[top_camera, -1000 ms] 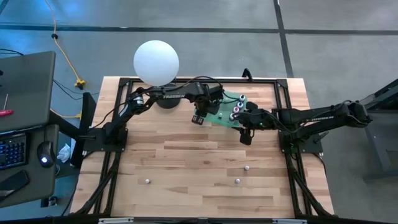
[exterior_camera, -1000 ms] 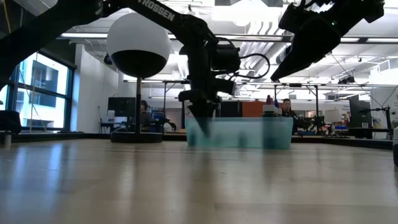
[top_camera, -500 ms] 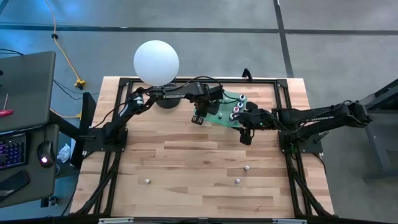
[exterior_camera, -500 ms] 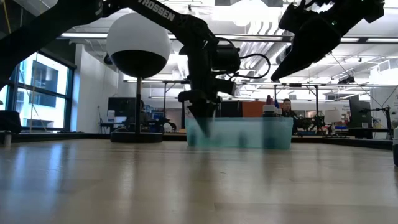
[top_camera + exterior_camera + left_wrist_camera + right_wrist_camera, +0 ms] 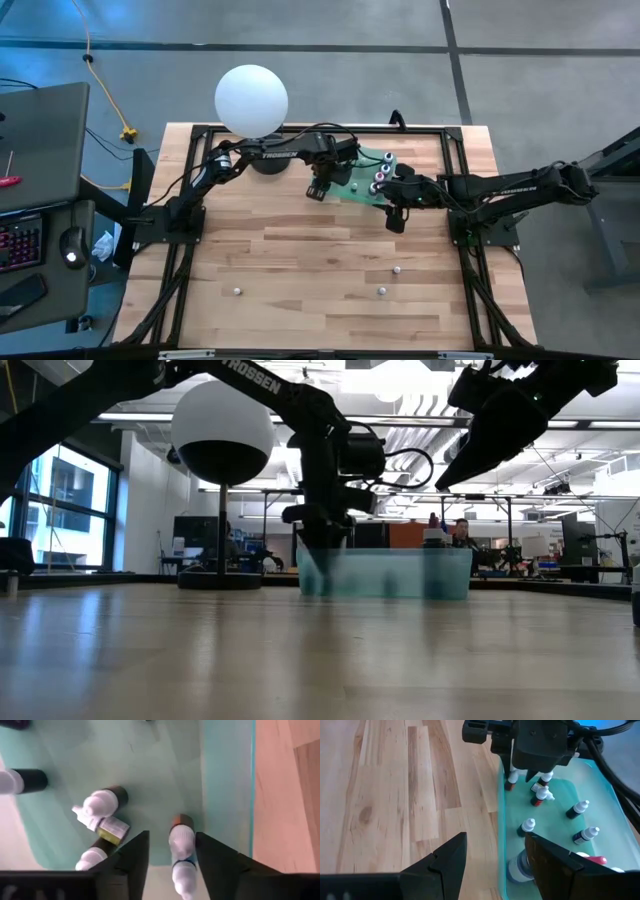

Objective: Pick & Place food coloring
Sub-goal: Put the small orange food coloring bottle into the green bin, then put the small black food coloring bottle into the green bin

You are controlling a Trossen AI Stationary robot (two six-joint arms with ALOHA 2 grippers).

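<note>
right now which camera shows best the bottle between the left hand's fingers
The left wrist view: the bottle stands between the left hand's open fingers, over the teal tray. The right wrist view shows it small, under that hand. The high and low views hide it.

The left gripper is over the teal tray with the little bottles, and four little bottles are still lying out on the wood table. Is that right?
Not quite. The high view shows three stray bottles on the table, not four: one, another and a third. The rest holds: the left gripper is over the teal tray, where the left wrist view shows bottles such as this one.
</note>
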